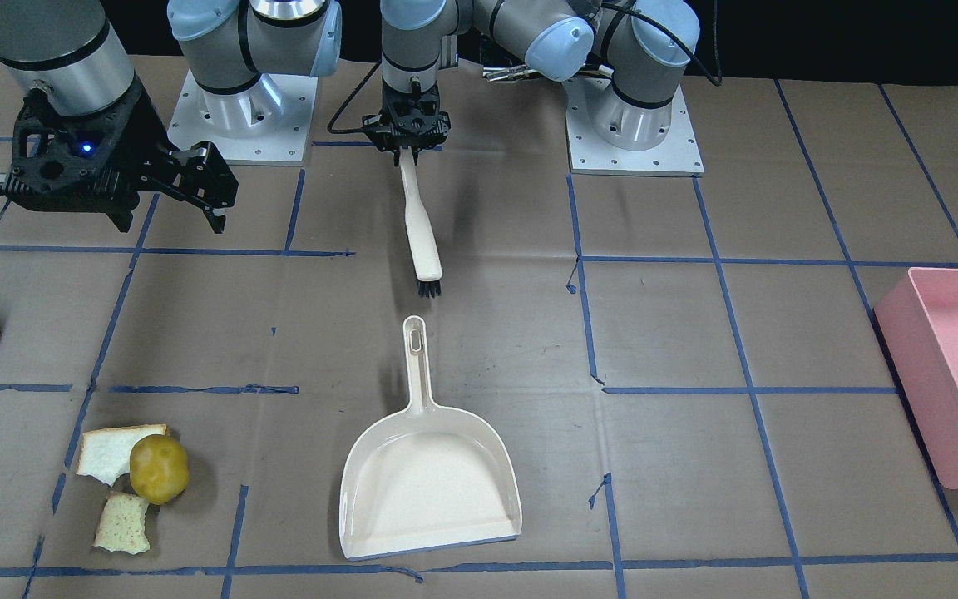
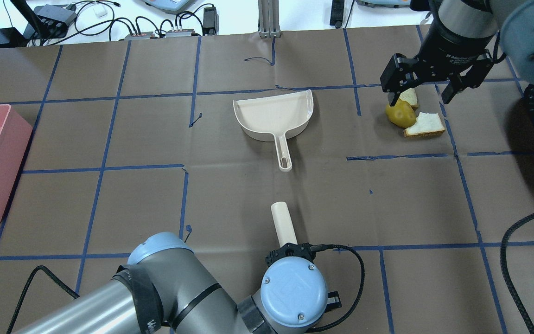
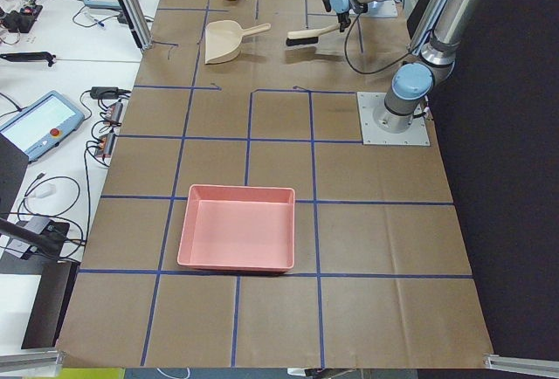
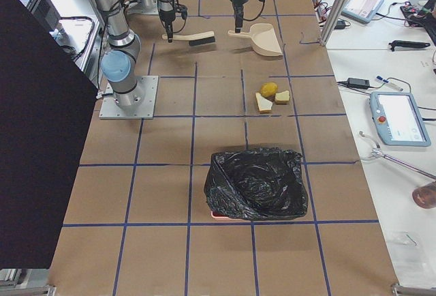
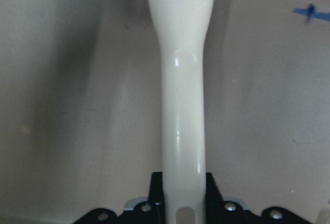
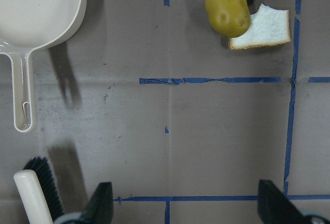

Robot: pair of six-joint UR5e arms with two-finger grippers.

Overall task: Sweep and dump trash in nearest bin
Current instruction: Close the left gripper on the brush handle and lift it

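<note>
- Cream brush (image 1: 415,215), nearest the robot bases: the left gripper (image 1: 406,143) is clamped on the end of the handle, and the bristles point away from the robot. The brush appears raised off the table. Brush pick-up is done.
- Right gripper (image 2: 420,95): jaws spread wide, holding nothing, hanging high over the right half of the table.
- Dustpan (image 1: 433,491), mid-table: flat on the brown paper, handle toward the robot, empty and not gripped. Picking it up remains to be done.
- Trash, far right: a fruit (image 1: 159,469) touches a bread slice (image 1: 109,453), with a smaller bread piece (image 1: 123,524) just beside it. Nothing has been swept or dumped.
- Trash and dustpan lie well apart, with only taped paper between them. The round fruit is likely to roll under the brush.
- Black-bagged bin (image 4: 255,183), right end of the table: judged nearest to the trash. The pink bin (image 1: 957,374) stands at the left end.
</note>
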